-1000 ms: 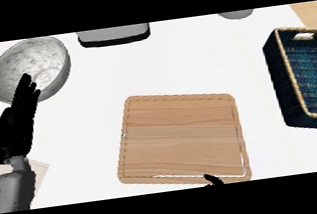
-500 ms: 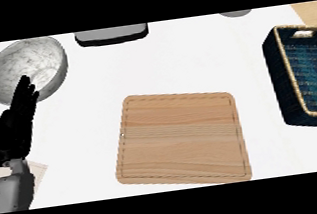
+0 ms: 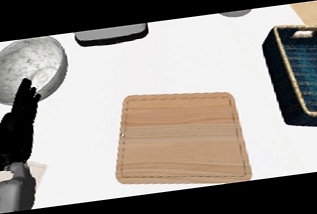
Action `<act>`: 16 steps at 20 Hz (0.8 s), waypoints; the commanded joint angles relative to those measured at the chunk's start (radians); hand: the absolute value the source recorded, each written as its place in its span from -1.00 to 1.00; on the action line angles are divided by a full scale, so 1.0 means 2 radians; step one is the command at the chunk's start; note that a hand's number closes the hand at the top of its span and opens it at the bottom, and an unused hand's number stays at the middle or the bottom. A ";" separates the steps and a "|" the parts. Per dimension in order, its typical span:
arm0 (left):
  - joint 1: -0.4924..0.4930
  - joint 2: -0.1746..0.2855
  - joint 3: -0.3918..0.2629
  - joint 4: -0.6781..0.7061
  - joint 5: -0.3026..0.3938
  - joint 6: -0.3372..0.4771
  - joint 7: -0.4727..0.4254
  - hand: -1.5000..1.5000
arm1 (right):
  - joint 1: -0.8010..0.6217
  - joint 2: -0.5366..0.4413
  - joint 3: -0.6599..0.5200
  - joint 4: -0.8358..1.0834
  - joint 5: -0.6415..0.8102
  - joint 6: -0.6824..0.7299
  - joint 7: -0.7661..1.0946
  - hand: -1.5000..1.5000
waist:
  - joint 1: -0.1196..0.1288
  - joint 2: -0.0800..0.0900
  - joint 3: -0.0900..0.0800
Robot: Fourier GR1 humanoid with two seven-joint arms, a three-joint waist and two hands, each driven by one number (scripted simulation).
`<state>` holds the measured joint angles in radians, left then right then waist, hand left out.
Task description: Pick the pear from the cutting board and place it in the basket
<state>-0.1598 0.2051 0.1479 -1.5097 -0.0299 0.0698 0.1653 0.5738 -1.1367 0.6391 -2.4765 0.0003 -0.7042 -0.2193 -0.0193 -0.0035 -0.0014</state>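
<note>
A light wooden cutting board lies flat in the middle of the white counter, and nothing shows on it. No pear is visible anywhere in the view. The dark woven basket, with a tan rim and a blue lining, stands at the right edge and looks empty in the part that shows. My left hand rests at the left edge, fingers straight and pointing up, apart from the board. My right hand does not appear in the view.
A grey marbled bowl sits at the back left, just beyond my left hand. A dark container stands at the back centre, and a grey round object peeks in at the back right.
A dark fingertip at the board's lower edge one second ago has left the view. My left hand has barely moved.
</note>
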 commanded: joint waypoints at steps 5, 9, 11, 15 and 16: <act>-0.007 0.000 0.001 0.003 -0.001 -0.001 -0.007 0.00 | -0.037 0.013 -0.121 -0.071 -0.099 -0.018 0.108 1.00 | 0.012 0.004 0.000; -0.017 -0.005 -0.007 0.016 -0.001 -0.006 -0.010 0.00 | -0.091 0.005 -0.189 -0.064 -0.115 -0.012 0.199 1.00 | 0.014 0.006 -0.001; -0.017 -0.006 -0.013 -0.004 -0.001 -0.006 0.012 0.00 | -0.127 -0.002 -0.232 -0.041 -0.125 0.000 0.246 1.00 | 0.016 0.005 0.000; -0.018 -0.004 -0.006 0.020 -0.003 -0.008 -0.011 0.00 | -0.211 0.001 -0.275 0.008 -0.146 0.035 0.312 1.00 | 0.018 0.005 0.000; -0.026 -0.001 -0.015 -0.004 -0.011 -0.003 0.022 0.00 | -0.226 0.000 -0.274 0.008 -0.127 0.038 0.336 1.00 | 0.016 0.003 0.000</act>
<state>-0.1954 0.2046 0.1336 -1.5088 -0.0339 0.0573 0.1868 0.2386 -1.1280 0.1758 -2.4475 -0.1220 -0.6704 0.2934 0.0134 0.0048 -0.0017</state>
